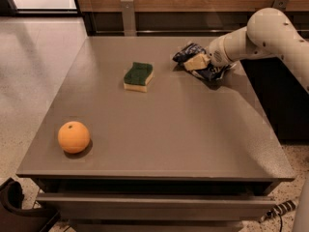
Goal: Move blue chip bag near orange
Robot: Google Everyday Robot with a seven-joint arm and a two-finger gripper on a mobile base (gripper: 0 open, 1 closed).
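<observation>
Clenching chip bag in gripper jaws right of sponge; w/ slick foil, cd slip out en route to orange, front-left of sponge.

Soft indoor light, with daylight glaring top left. The orange casts a small shadow beneath. The gripper, on the bag at the table's far right, shades it.

On the table, gripper at blue chip bag back-right, sponge to its left, orange front-left.
</observation>
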